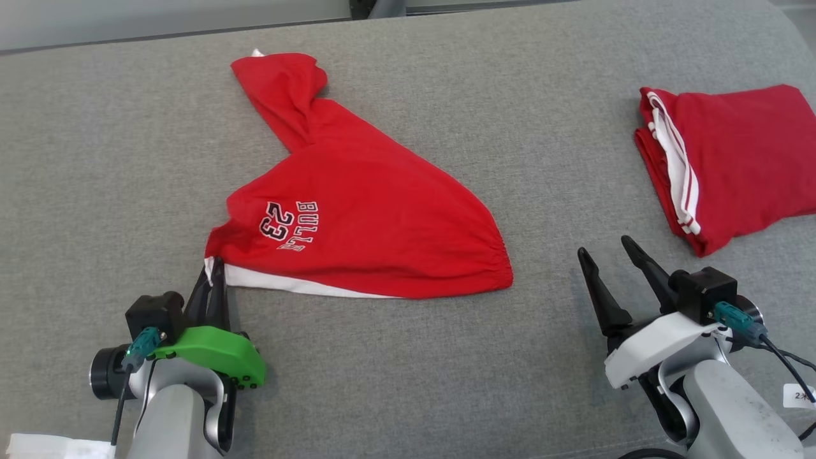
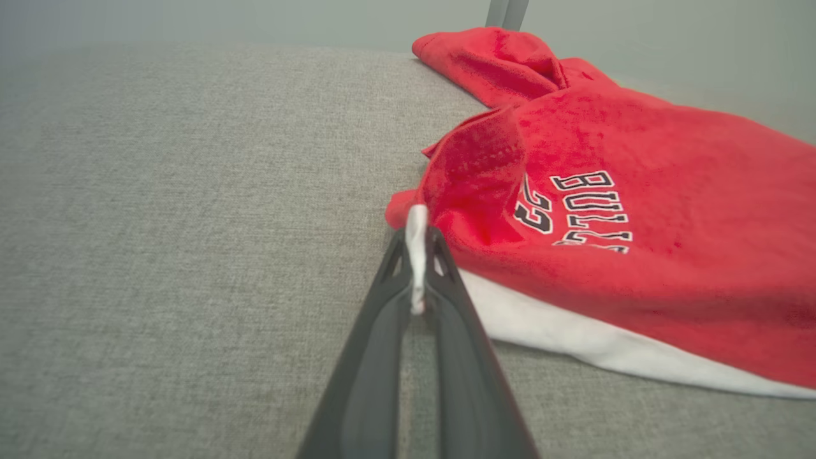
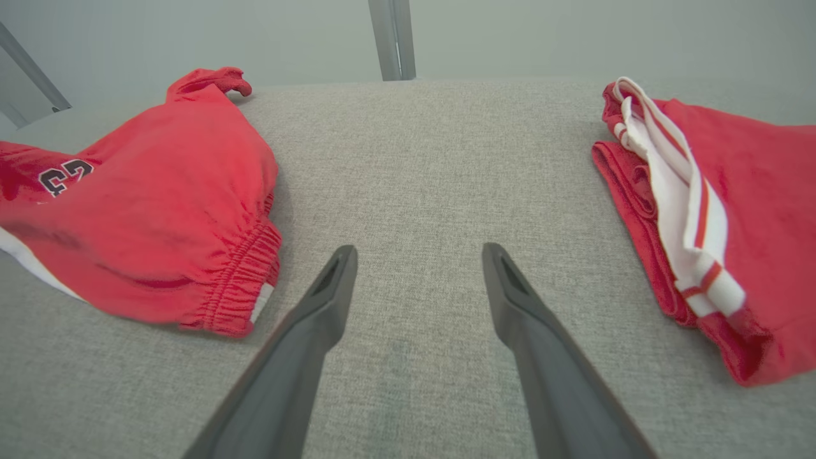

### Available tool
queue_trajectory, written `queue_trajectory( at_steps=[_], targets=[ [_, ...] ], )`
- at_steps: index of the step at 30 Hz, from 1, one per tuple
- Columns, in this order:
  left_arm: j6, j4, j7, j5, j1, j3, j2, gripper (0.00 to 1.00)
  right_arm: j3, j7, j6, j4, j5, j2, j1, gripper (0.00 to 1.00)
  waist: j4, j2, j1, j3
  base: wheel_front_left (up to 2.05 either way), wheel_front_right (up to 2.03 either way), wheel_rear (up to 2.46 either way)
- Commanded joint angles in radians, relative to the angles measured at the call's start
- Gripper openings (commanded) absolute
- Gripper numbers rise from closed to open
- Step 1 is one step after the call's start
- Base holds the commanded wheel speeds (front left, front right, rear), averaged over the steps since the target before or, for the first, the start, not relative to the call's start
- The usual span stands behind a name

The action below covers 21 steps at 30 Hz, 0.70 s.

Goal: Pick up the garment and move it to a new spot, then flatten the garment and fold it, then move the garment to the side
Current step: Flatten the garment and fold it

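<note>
Everything is carried by a grey fabric surface [image 1: 127, 159]. The garment [image 1: 370, 229], red with a white edge and printed "BULLS 23", is spread loosely at the centre of the head view. One narrow end is bunched toward the upper left, and a gathered elastic hem is laid toward the lower centre. A folded garment [image 1: 746, 159], also red with white striped trim showing, is placed at the upper right of the frame, well apart from the first. At the lower left, the left gripper [image 1: 217, 271] is clamped on the white-edged corner of the garment. In the left wrist view the white trim is seen pinched between the two dark fingers. At the lower right, the right gripper [image 1: 605, 247] is held with its fingers spread wide, pointed at the stretch of surface between the two garments
</note>
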Motion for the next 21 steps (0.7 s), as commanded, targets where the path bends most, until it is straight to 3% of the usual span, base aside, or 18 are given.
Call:
queue_trajectory(
  at_steps=[1, 7, 21],
  targets=[
    [0.01, 0.025, 0.0, 0.016, -0.014, 0.018, 0.004, 1.0, 0.007, -0.002, -0.002, -0.003, 0.009, 0.0, -0.008, 1.0, -0.051, 0.0, 0.0, 0.038, 0.0, 0.0, 0.0],
    [0.021, 0.029, 0.0, 0.027, 0.022, 0.044, 0.005, 1.0, 0.059, -0.002, -0.002, -0.023, 0.047, 0.004, 0.013, 1.0, -0.042, 0.0, 0.0, 0.006, 0.0, 0.0, 0.0],
    [0.045, -0.139, 0.0, -0.02, 0.172, -0.004, 0.003, 1.0, 0.226, -0.002, -0.001, -0.029, 0.117, -0.022, 0.02, 1.0, 0.056, 0.0, 0.0, -0.04, 0.0, 0.0, 0.0]
  ],
)
